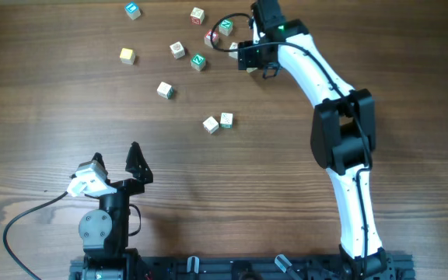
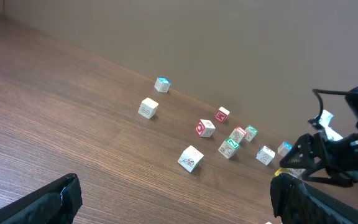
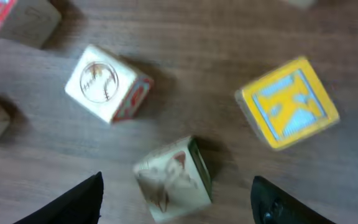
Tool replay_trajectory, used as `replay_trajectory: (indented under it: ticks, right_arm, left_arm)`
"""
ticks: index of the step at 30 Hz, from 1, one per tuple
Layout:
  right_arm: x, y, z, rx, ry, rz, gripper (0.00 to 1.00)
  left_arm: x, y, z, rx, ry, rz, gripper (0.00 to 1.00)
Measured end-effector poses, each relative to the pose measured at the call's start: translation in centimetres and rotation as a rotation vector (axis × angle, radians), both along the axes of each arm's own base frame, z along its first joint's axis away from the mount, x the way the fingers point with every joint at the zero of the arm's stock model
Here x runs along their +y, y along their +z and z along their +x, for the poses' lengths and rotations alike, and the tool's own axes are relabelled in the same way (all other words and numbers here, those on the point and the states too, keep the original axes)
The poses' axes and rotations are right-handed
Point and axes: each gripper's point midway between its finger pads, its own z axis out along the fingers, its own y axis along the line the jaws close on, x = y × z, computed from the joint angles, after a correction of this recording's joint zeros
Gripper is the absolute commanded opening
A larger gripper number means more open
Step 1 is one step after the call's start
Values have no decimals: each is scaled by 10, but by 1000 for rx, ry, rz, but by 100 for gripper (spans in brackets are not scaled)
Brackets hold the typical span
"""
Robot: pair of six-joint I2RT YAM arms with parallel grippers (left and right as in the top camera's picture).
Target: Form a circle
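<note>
brown wood is seen across the table point(image 1: 45, 101), the largest item. the right arm point(image 1: 341, 132), white with black joints, is stretched from the near edge to the far side. the left arm point(image 1: 103, 222), black, is folded at the near left.

the left gripper point(image 1: 116, 155) is shown with its jaws fully apart; nothing is held. the right gripper point(image 3: 178, 186) is positioned over the far cubes. in the right wrist view its fingers point(image 3: 73, 202) are set apart, with a tan-marked cube point(image 3: 173, 177) between them and a gap visible on each side; no clamping is shown.

the circle point(image 1: 212, 36) is located at the far side, just left of the right gripper. it is not closed: five cubes are laid in a loose ring, each apart from the next, with green or red marks on some.

outside it, a pair point(image 1: 211, 124) is placed side by side near the table centre. a single cube point(image 1: 165, 90) is found left of the pair, a yellow cube point(image 1: 127, 55) farther left and farther back, and a blue-topped cube point(image 1: 133, 10) at the far edge.

in the right wrist view, a ball-marked cube point(image 3: 107, 81) and a lettered cube point(image 3: 288, 102), yellow and blue, are seen beyond the fingers.
</note>
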Motion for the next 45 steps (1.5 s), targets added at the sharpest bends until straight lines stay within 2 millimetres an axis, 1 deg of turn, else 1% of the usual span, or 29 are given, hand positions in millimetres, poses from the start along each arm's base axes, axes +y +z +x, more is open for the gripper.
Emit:
replay_trajectory:
  ticks: [5, 6, 7, 9, 10, 11, 14, 20, 22, 25, 27, 28, 30, 32, 33, 34, 35, 36, 38, 41, 43, 45]
  right_arm:
    - [-3, -4, 5, -18, -12, -26, 76]
    - [-3, -6, 6, -24, -12, -27, 66]
    - [-3, -8, 7, -23, -11, -28, 59]
    - [-3, -9, 7, -22, -9, -29, 57]
    - [-2, -9, 7, -22, -6, -30, 54]
    - [-3, -10, 5, -16, -6, -32, 50]
    - [-4, -13, -2, 13, -4, -42, 47]
    - [1, -14, -6, 20, 8, -45, 47]
    - [1, -14, -6, 21, 8, -45, 47]
    - [-1, -17, -12, 48, 8, -55, 47]
    - [-2, -18, -15, 65, 2, -55, 55]
    - [-1, -19, -18, 76, 3, -49, 62]
    - [0, -19, -21, 90, 16, -41, 72]
    - [0, -19, -20, 81, 28, -51, 74]
    - [-2, -18, -15, 58, 22, -66, 66]
    - [-4, -17, -10, 37, 18, -79, 52]
    - [-5, -15, -7, 17, 33, -90, 40]
    - [-6, -14, -3, -1, 47, -104, 37]
    - [-7, -13, -1, -17, 77, -127, 37]
    - [-8, -15, -5, -6, 107, -144, 25]
    - [-10, -16, -9, 10, 115, -151, 24]
    - [-14, -15, -18, 46, 119, -164, 24]
  left_arm:
    - [0, 0, 0, 0, 0, 0, 100]
    - [0, 0, 0, 0, 0, 0, 100]
    - [0, 0, 0, 0, 0, 0, 100]
    - [0, 0, 0, 0, 0, 0, 100]
    - [0, 0, 0, 0, 0, 0, 100]
    - [0, 0, 0, 0, 0, 0, 100]
    - [0, 0, 0, 0, 0, 0, 100]
    - [0, 0, 0, 0, 0, 0, 100]
    - [0, 0, 0, 0, 0, 0, 100]
    - [0, 0, 0, 0, 0, 0, 100]
    - [0, 0, 0, 0, 0, 0, 100]
    - [0, 0, 0, 0, 0, 0, 100]
    - [0, 0, 0, 0, 0, 0, 100]
    - [0, 0, 0, 0, 0, 0, 100]
    - [0, 0, 0, 0, 0, 0, 100]
    - [0, 0, 0, 0, 0, 0, 100]
    - [0, 0, 0, 0, 0, 0, 100]
    - [0, 0, 0, 0, 0, 0, 100]
    - [0, 0, 0, 0, 0, 0, 100]
    - [0, 0, 0, 0, 0, 0, 100]
    - [0, 0, 0, 0, 0, 0, 100]
    - [0, 0, 0, 0, 0, 0, 100]
